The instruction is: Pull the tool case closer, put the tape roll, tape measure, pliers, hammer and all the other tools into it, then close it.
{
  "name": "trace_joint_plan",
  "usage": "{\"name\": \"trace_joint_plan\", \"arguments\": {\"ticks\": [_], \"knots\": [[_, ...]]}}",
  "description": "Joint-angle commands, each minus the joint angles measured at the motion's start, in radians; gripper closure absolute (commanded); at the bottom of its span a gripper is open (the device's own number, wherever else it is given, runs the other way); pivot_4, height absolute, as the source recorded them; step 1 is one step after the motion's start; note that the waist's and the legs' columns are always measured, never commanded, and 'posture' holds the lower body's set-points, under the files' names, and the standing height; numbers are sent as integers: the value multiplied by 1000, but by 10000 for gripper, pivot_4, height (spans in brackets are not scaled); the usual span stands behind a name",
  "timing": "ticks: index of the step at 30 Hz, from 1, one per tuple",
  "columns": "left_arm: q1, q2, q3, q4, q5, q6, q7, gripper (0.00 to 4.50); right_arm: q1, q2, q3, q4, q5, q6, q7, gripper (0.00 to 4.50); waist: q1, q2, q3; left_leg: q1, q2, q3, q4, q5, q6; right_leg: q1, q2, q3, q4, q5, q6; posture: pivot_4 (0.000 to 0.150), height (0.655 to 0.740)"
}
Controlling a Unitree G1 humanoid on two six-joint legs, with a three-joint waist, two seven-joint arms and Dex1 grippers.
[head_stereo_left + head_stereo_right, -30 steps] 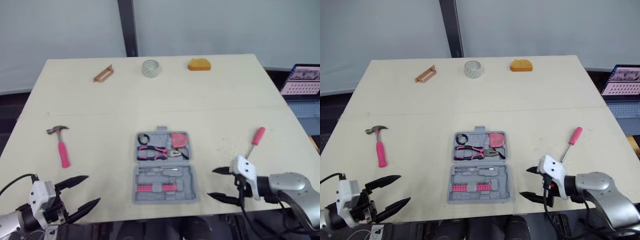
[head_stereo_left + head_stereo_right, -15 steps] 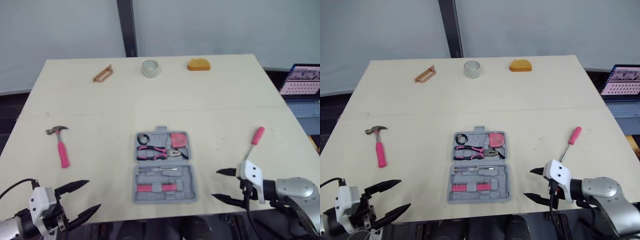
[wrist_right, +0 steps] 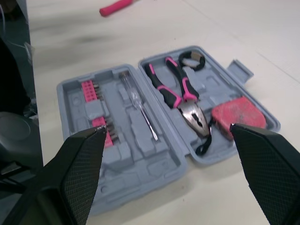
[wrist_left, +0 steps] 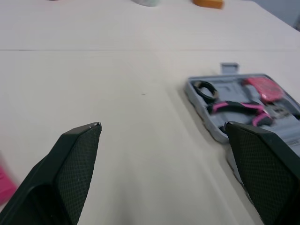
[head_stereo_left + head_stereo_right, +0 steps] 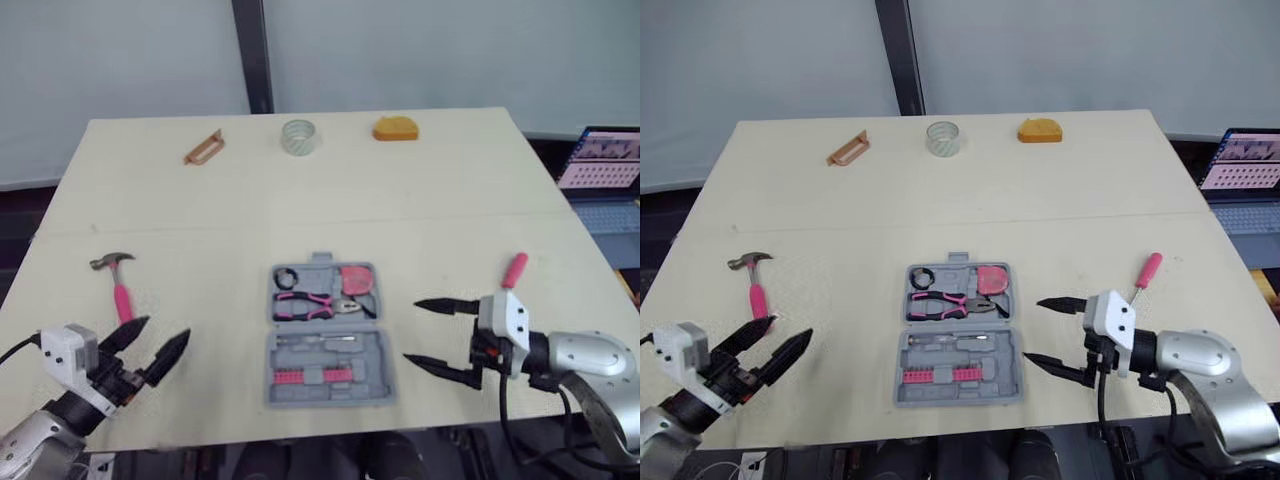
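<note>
- Tool case lies wide open and flat at the near middle of the table, its two halves side by side, one far and one near.
- Far half of the case: pliers with pink grips sit in their slot, the pink tape measure is at the right corner, and a small black ring is at the left corner.
- Near half: a slim screwdriver lies along the hinge side, and a row of pink bits sits nearer the table edge.
- Hammer, pink-handled, is out on the left side of the table, well apart from the case.
- Left gripper hovers at the near left, just near of the hammer's handle, its fingers spread wide and holding nothing.
- Right gripper hangs just right of the case, pointing at it, fingers wide apart and empty.
- Pink screwdriver lies on the right side just beyond the right gripper, its shaft partly hidden behind that gripper.
- Along the far edge, from left to right: a brown handle-shaped piece, a clear cup and an orange block, all well apart from the case.
- Off the table on the right, a laptop stands open.
</note>
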Motion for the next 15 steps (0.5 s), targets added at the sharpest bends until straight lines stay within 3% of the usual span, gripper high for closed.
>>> {"name": "trace_joint_plan", "arguments": {"ticks": [1, 9, 15], "knots": [[18, -3, 26, -102, -44, 40, 73, 0, -14, 3, 1, -8, 17, -20, 17, 570, 2, 0, 0, 0, 0, 0, 0, 0, 0, 0, 0, 0, 0, 0, 0, 1500, 7400], [-86, 62, 113, -108, -109, 153, 265, 0, -41, -12, -3, -21, 45, 57, 2, 570, 3, 0, 0, 0, 0, 0, 1, 0, 0, 0, 0, 0, 0, 0, 0, 1500, 7400], [-334, 220, 102, 167, 17, 312, 431, 0, -83, 1, 15, -22, 36, 89, -21, 570, 0, 0, 0, 0, 0, 0, 2, 0, 0, 0, 0, 1, 1, 0, 0, 1500, 7400]]}}
